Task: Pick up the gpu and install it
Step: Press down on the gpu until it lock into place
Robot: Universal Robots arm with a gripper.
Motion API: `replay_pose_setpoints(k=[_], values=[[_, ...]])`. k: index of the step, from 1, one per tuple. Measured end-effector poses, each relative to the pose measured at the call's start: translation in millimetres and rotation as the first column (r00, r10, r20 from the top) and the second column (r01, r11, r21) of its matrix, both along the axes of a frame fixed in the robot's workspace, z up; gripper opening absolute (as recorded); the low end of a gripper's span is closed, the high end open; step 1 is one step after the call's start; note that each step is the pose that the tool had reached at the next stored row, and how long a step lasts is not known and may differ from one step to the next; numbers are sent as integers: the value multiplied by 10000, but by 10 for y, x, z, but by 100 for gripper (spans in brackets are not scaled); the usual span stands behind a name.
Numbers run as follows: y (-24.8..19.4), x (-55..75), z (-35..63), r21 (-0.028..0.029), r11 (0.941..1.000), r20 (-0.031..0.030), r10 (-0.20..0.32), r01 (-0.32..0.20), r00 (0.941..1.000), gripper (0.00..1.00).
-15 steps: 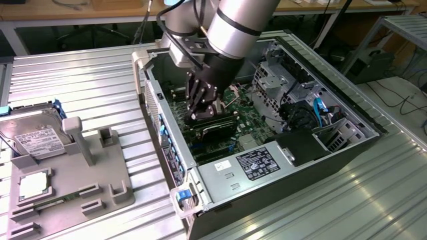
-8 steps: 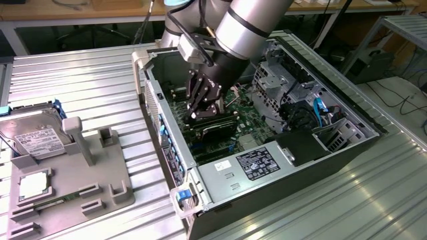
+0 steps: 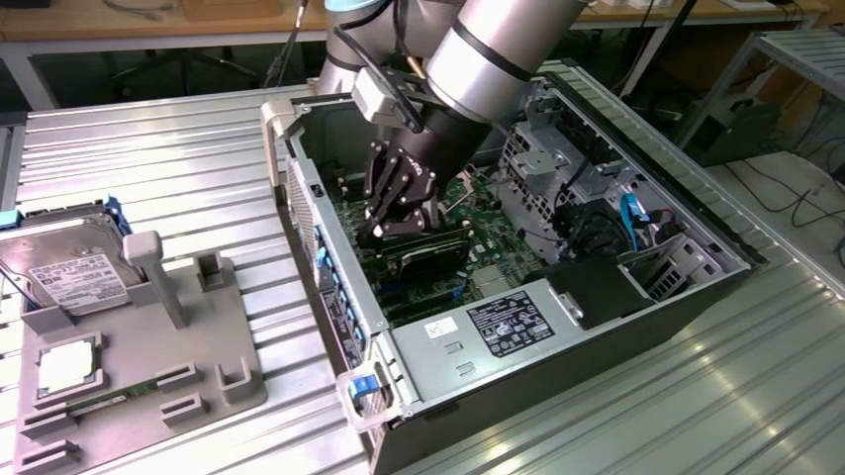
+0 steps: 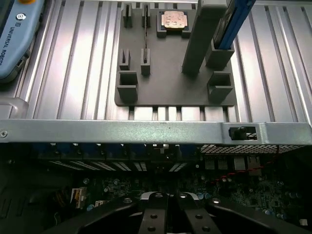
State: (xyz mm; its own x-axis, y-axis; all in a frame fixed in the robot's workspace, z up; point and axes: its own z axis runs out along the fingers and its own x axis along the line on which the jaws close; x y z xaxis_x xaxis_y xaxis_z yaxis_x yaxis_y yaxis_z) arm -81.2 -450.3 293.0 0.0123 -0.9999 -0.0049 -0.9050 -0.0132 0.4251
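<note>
— Where's my gripper?
— Inside the open computer case, fingers closed just above the motherboard.
— And the gpu?
— Lying at the fingertips, possibly pinched or not; I can't tell.

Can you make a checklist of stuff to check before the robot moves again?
1. Gripper down inside the computer case: ok.
2. Gripper fingers shut: ok, they stand together in the wrist view.
3. Gpu under the gripper, over the motherboard: ok, a black card sits there.
4. Gpu pushed fully into its slot: cannot tell, the gripper hides it.
5. Hard drive and CPU chip resting on the grey holder tray outside the case: ok.
6. Blue cable apart from the gripper: ok.
</note>
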Motion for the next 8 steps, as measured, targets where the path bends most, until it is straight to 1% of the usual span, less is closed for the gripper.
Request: replay_pose_setpoints(k=[6, 8], values=[[0, -12, -11, 3, 10000, -22, 2, -2, 10000, 11], [0, -30, -20, 4, 10000, -48, 2, -2, 10000, 11]])
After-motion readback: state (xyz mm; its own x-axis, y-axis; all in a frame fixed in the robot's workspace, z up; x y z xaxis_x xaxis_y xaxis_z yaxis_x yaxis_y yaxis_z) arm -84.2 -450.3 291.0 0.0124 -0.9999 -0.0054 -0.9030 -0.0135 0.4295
